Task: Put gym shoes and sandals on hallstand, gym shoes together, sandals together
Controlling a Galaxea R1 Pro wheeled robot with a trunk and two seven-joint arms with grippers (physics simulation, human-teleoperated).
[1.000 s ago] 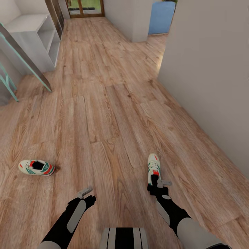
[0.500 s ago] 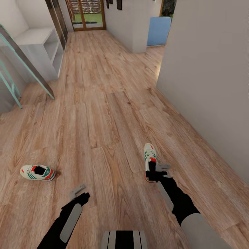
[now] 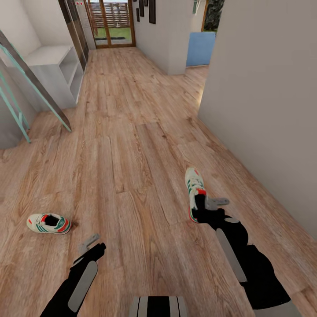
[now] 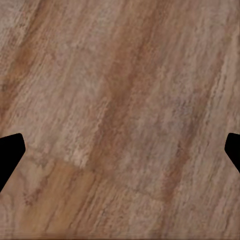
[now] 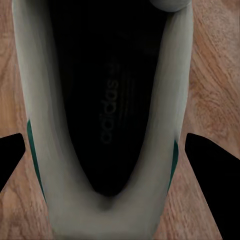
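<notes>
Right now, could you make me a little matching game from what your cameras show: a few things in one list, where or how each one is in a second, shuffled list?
Things:
1. right gripper
2. left gripper
3. second gym shoe
4. white shelf unit

Places or states:
A. alone on the floor at the view's left
B. against the left wall, far down the corridor
C. at the heel of a gym shoe
D. open over bare planks

Pairs: 1-C, 2-D, 3-A, 4-B

Two gym shoes: one (image 3: 48, 223) on floor, one (image 3: 194, 189) at right.
</notes>
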